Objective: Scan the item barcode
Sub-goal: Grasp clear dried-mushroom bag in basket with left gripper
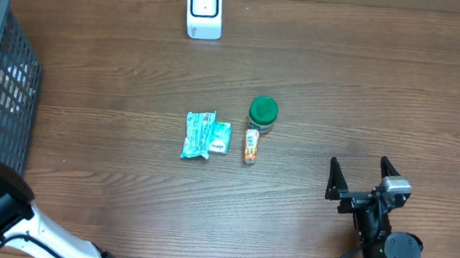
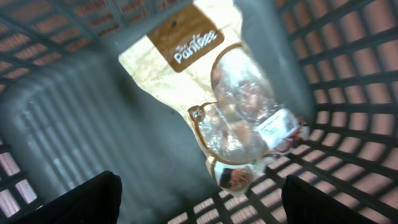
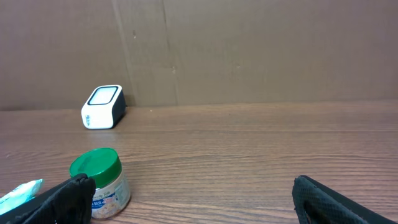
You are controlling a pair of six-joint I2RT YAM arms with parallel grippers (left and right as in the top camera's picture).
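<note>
Left jaws: spread wide; the left gripper (image 2: 198,199) hung inside the basket (image 1: 2,82) with its two dark fingertips (image 2: 81,202) at the lower corners of the left wrist view and nothing between them.
Below the left jaws: a clear bag of pastries (image 2: 239,118) with a brown label lay on the basket floor, apart from both fingertips.
Basket: dark grey mesh, at the far left edge of the surface (image 1: 344,89); its lattice walls ringed the left wrist view.
Left arm: entered from the lower left corner of the overhead view and reached toward the basket.
Right jaws: spread to their full width and empty; the right gripper (image 1: 364,174) sat low over the near right part of the surface, pointing toward the back wall.
Ahead of the right jaws: a green-lidded jar (image 1: 263,113) stood upright near the centre of the surface.
Beside the jar: a small orange packet (image 1: 251,146) lay just in front of it, and a teal wrapper (image 1: 204,136) lay flat just to the left of the packet.
Scanner: a white barcode scanner (image 1: 204,10) with a dark window stood at the far edge of the surface, against the cardboard backdrop (image 3: 249,50), well apart from all items.
</note>
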